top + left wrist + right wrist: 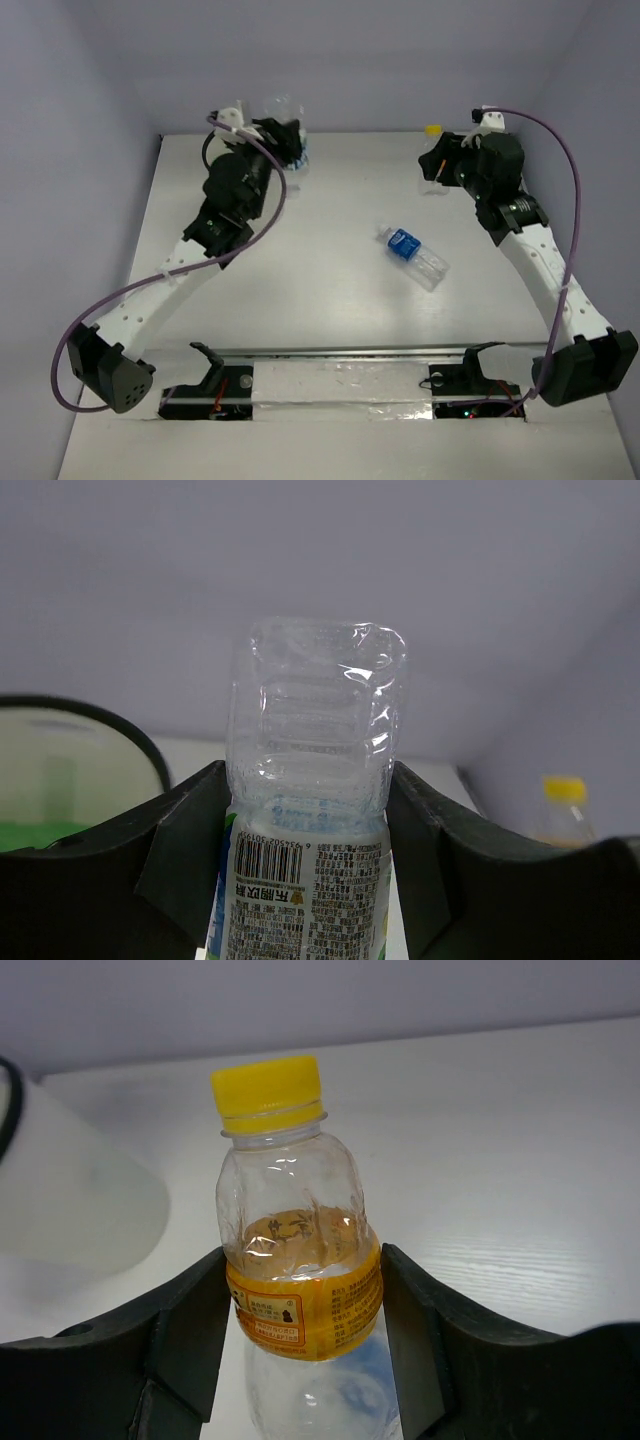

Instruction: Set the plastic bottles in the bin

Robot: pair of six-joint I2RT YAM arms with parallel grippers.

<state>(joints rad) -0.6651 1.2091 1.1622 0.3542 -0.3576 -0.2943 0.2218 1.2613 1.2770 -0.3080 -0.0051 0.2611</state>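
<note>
Left gripper clamps a crumpled clear bottle at its barcode label; long axis upright across the fingers, ribbed end up, bin near on its left. Right gripper grips an upright yellow-capped bottle, orange label, cap up. Blue-labelled bottle lies on the table, white cap pointing far-left.

1 bottle lies on the table, right of centre.

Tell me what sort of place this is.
Probably a robot lab test cell: a white table boxed in by plain pale walls, a left arm and right arm bolted at its near edge, a plastic bottle lying loose.
</note>
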